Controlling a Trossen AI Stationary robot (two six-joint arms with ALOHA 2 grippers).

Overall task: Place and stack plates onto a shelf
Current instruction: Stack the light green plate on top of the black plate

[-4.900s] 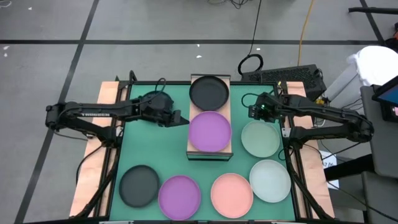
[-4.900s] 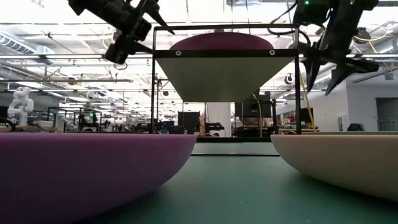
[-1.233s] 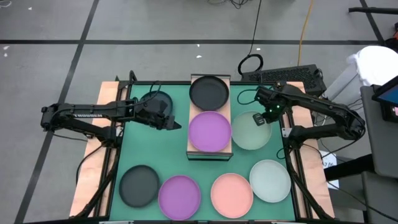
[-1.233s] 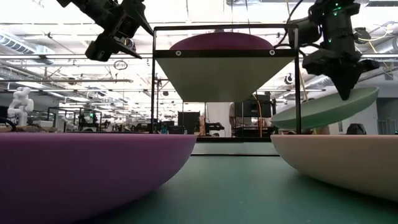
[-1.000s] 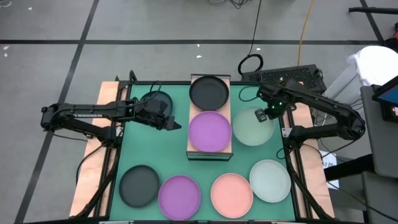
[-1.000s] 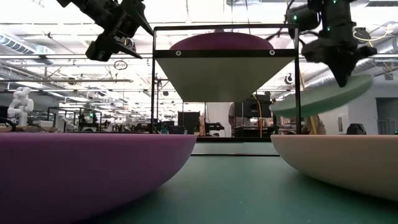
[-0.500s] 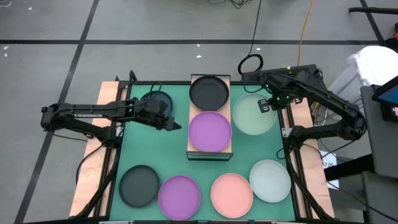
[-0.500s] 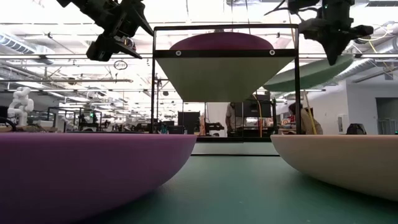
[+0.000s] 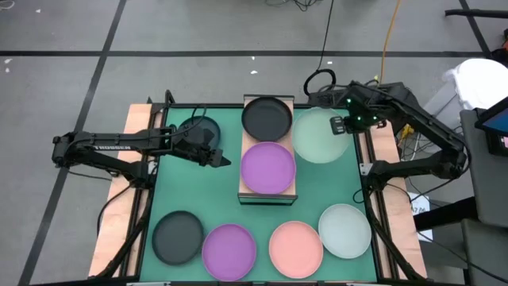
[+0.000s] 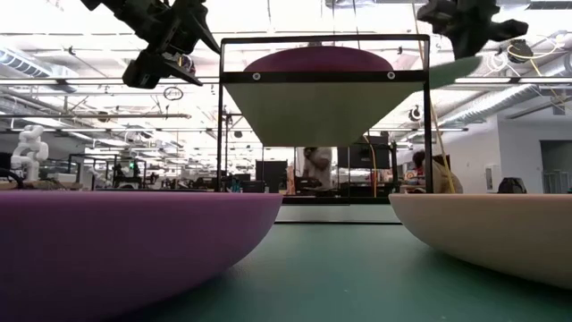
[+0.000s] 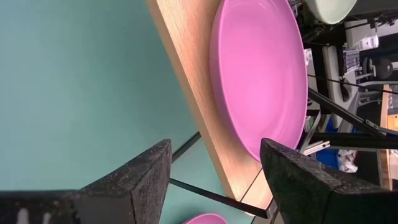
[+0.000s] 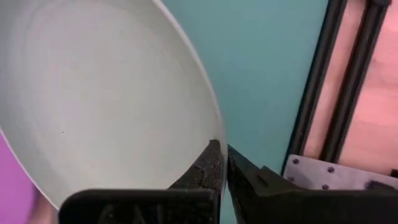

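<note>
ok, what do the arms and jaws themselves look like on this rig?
Both arms are dark, near black, built of slim jointed links. The left arm carries pale lettering along its forearm. The right arm shows small green lights near its wrist. The left gripper has two blocky black jaws with a grainy texture. The right gripper has dark, tapered jaws.

Overhead; table-level; two close wrist views

No text, label or number is legible on the plates
</note>
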